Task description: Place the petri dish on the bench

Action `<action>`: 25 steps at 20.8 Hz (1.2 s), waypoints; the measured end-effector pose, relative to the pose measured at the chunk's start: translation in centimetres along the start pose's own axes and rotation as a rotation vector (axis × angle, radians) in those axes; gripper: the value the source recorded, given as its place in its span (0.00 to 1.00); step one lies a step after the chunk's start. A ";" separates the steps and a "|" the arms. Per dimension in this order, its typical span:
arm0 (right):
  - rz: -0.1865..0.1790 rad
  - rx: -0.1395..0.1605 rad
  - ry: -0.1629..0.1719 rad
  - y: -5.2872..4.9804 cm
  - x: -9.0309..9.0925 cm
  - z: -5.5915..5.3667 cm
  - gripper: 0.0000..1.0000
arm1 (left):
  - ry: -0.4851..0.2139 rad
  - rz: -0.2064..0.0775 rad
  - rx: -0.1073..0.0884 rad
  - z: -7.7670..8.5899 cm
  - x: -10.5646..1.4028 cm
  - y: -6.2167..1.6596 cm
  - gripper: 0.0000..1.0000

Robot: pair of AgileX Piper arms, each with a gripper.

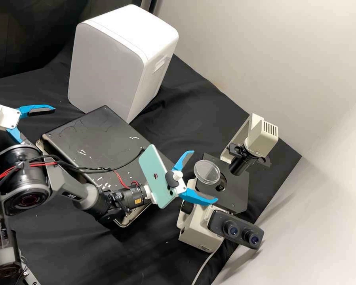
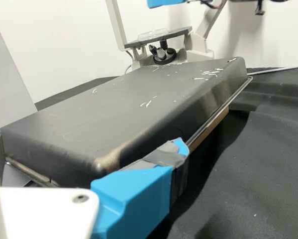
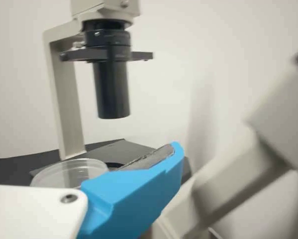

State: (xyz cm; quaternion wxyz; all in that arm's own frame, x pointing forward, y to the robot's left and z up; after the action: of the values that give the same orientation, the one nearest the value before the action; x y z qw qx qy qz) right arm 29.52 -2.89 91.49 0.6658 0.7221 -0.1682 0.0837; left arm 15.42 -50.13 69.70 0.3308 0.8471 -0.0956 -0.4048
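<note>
Petri dish (image 1: 206, 171) is on the microscope (image 1: 209, 225) stage (image 1: 237, 194), clear and flat, below the black condenser tube (image 1: 238, 164). My right gripper (image 1: 202, 176) is at the stage edge w/ its blue fingers (image 1: 197, 196) spread wide. From above the dish shows btwn the two tips; can't tell if either touches it. In the right wrist view the dish (image 3: 69, 172) lies just past my finger (image 3: 139, 191), still flat on the stage.

My left gripper (image 1: 35, 124) is well apart from the microscope, fingers also spread, at the corner of the scuffed black tray (image 1: 94, 138) farthest from the scope. Tray lies upside down just beside the microscope. White boxy appliance (image 1: 122, 59) stands beyond the tray.
</note>
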 end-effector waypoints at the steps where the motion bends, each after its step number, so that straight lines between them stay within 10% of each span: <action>1: -0.011 -0.008 0.005 -0.4 0.3 -0.1 1.00 | 0.000 -0.002 0.000 0.0 0.0 -0.03 1.00; 10: -0.140 -0.138 -0.006 -5.4 2.9 -0.3 1.00 | 0.014 -0.011 -0.010 -0.1 0.1 -0.22 1.00; 25: -0.120 -0.141 -0.057 -5.2 4.7 1.0 1.00 | 0.032 -0.019 -0.018 -0.3 0.3 -0.41 1.00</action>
State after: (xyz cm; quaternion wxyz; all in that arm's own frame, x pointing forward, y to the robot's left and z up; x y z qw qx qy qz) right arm 35.59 -4.24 88.14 0.7137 0.6842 -0.1492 0.0112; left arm 15.77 -49.83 69.37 0.3359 0.8514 -0.0786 -0.3951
